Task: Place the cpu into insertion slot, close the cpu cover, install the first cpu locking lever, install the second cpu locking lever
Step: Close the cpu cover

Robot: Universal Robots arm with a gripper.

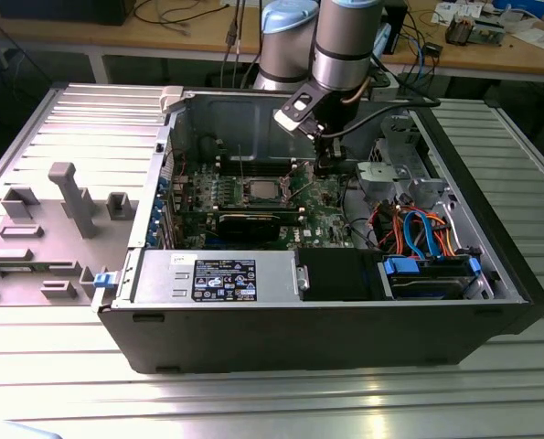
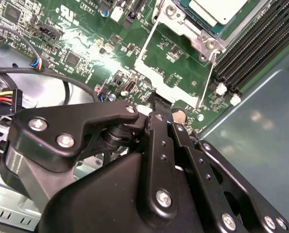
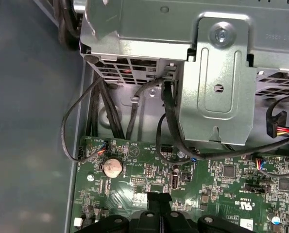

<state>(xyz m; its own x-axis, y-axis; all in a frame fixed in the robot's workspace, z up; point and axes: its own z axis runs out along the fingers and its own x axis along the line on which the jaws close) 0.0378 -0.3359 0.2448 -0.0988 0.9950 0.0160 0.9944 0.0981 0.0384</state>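
Atop a ribbed table (image 1: 70, 384), fingers (image 3: 153, 200) hang inside the case (image 1: 345, 334); workbench (image 1: 189, 41) behind.

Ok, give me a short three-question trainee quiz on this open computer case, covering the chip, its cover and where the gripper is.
1. True or false: the flat silver-grey square cpu sits in the shiny-rimmed insertion slot.
2. The thin silver window-frame cpu cover is: A closed over the chip; B swung open off the chip; C removed entirely.
3. Fill in: in the exterior view, the black gripper is on the cpu's ___ side.
Key: 1 true; 2 B; 3 the exterior view's right.
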